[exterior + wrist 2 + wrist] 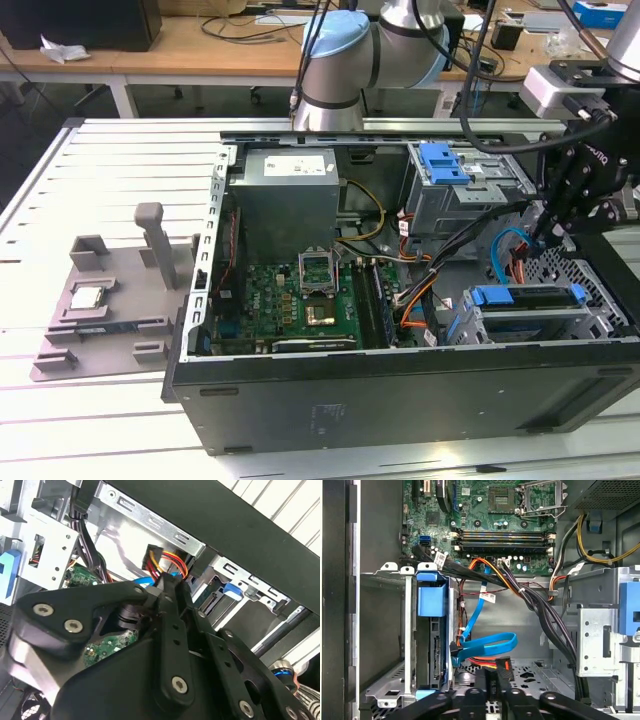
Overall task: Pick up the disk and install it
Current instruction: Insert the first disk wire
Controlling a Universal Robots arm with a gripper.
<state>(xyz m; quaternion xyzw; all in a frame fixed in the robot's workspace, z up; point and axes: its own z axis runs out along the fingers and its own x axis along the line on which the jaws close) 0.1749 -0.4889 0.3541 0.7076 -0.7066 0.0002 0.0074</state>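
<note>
The disk [530, 297], silver with blue rails, sits in the drive bay at the front corner of the open computer case [400, 400], on the exterior view's right. In the first wrist view the disk [436, 655] is edge-on inside the bay, below a blue tab [431, 600]. My gripper [556, 228] hangs partly open and empty over the case floor, a little behind the bay and apart from the disk. Its black fingertips [501, 680] point down near the blue data cable [487, 645]. In the second wrist view the gripper [167, 582] ends close to a bundle of red, yellow and orange wires [170, 562].
A grey cage with a blue latch [445, 165] stands at the case's back right. The motherboard [300, 300] and power supply [290, 195] fill the case's left. Black cable bundles [545, 615] cross beside the gripper. A grey fixture with a small square chip [87, 297] lies outside, at the exterior view's left.
</note>
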